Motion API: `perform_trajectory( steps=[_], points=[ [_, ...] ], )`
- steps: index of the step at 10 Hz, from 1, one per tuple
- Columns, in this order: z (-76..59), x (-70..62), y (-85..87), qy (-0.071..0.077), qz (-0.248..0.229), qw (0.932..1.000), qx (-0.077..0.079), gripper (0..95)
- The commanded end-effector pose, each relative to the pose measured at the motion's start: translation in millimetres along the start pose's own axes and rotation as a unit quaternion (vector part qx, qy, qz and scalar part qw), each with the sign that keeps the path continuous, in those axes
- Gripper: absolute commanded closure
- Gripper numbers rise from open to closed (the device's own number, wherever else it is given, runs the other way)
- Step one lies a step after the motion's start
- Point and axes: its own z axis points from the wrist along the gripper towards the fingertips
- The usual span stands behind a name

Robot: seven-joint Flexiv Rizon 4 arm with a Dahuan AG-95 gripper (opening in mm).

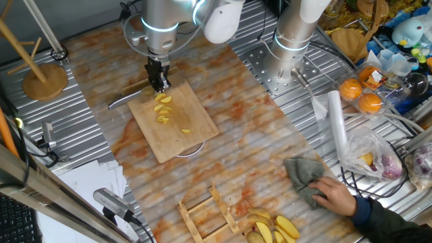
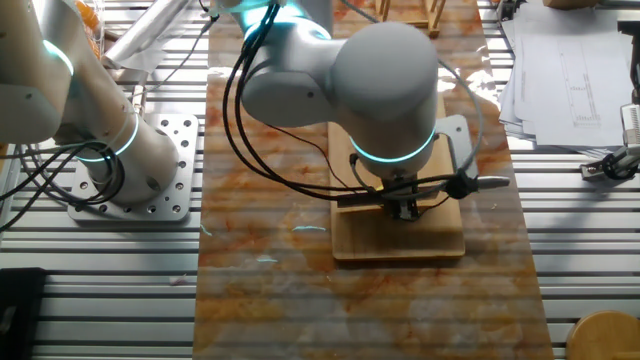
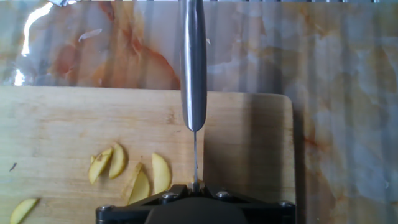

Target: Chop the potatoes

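Thin yellow potato slices point(image 1: 163, 109) lie on the bamboo cutting board point(image 1: 196, 111). In the hand view several slices point(image 3: 112, 163) lie left of the blade on the board point(image 3: 56, 137). I cannot make out a potato lump. My gripper point(image 1: 159, 84) stands over the board's far edge, shut on a knife point(image 3: 193, 68). The knife's metal handle points away and its thin blade sits edge-on at the jaws. In the other fixed view the gripper point(image 2: 404, 207) holds the knife point(image 2: 480, 183) level across the board point(image 2: 400, 245).
A person's hand with a grey cloth point(image 1: 307, 179) rests at the front right. A pile of pale yellow wedges point(image 1: 273, 229) and a wooden rack point(image 1: 209, 212) lie at the front. Oranges point(image 1: 361, 94), a plastic bag point(image 1: 368, 155), a second arm's base point(image 1: 293, 40) and a wooden stand point(image 1: 44, 77) surround the mat.
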Motion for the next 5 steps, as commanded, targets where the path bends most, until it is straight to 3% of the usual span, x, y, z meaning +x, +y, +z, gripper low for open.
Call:
perform_trajectory(
  steps=[1,3,4,5],
  points=[
    [53.2,1.9,-1.0,0.013,-0.004,0.9998,0.013,95.0],
    [29.3,-0.8,-8.3,0.031,-0.012,0.9994,0.004,95.0],
    [13.4,-4.0,-8.8,0.038,-0.002,0.9991,-0.02,95.0],
    [-4.0,-9.1,-8.4,0.042,-0.006,0.9989,-0.019,95.0]
  ],
)
